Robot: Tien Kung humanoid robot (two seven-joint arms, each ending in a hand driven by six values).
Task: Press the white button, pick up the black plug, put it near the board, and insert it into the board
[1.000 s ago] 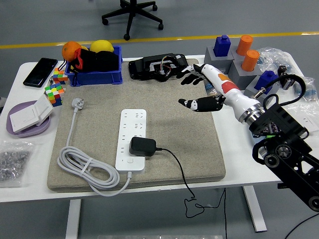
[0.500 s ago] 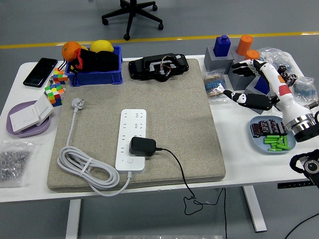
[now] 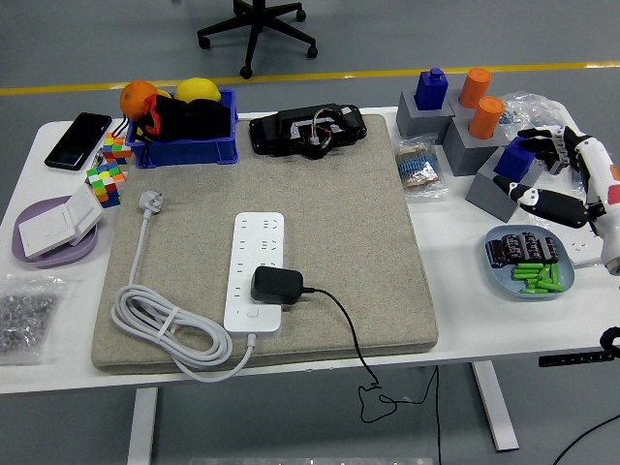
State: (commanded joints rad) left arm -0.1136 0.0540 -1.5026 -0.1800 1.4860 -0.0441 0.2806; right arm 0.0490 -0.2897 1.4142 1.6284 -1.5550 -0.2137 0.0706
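A white power strip (image 3: pixel 256 271) lies on the grey felt mat (image 3: pixel 358 252) near the middle of the table. The black plug (image 3: pixel 277 285) sits pushed into the strip's lower sockets, its black cord running off over the table's front edge. The strip's white button (image 3: pixel 253 313) is just below the plug. My right hand (image 3: pixel 550 172) hovers far to the right, beside a blue peg, fingers spread and holding nothing. The left arm does not show.
A white cable coil (image 3: pixel 170 329) lies left of the strip. A blue bin (image 3: pixel 184 147) with fruit, a black device (image 3: pixel 308 131), grey blocks (image 3: pixel 455 131) with blue and orange pegs, a blue dish (image 3: pixel 529 263), cubes (image 3: pixel 107 179), a phone (image 3: pixel 78 139) and a purple plate (image 3: pixel 48 247) ring the mat.
My right hand has drawn back from over the mat's upper right to the table's right edge. The plug and the strip have not moved.
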